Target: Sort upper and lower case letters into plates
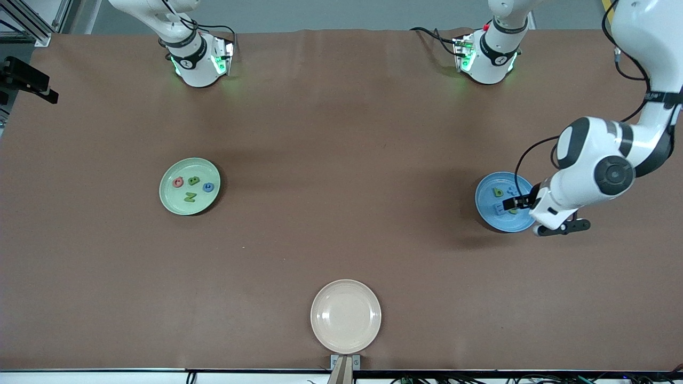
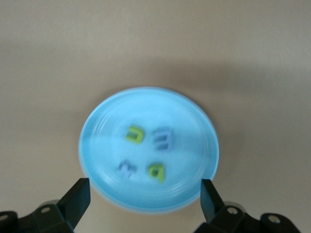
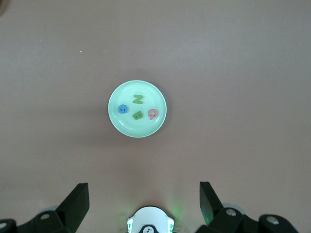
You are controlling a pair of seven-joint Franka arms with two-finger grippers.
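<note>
The pale green plate (image 1: 205, 169) toward the right arm's end holds several letters: a red Q (image 1: 178, 182), a green B (image 1: 193, 180), a blue G (image 1: 208, 186) and a green N (image 1: 190, 197). The blue plate (image 1: 486, 214) toward the left arm's end holds several small green and blue letters, among them a green b (image 1: 498, 192). My left gripper (image 1: 515, 202) hangs open and empty over this blue plate (image 2: 104, 121). My right gripper (image 3: 144, 194) is open and empty, high over its own base, with the green plate (image 3: 121, 125) in its view.
A cream-white plate (image 1: 346, 316) with nothing in it sits near the table's front edge, in the middle. The two arm bases (image 1: 198, 61) (image 1: 488, 58) stand along the table's back edge. Brown tabletop stretches between the plates.
</note>
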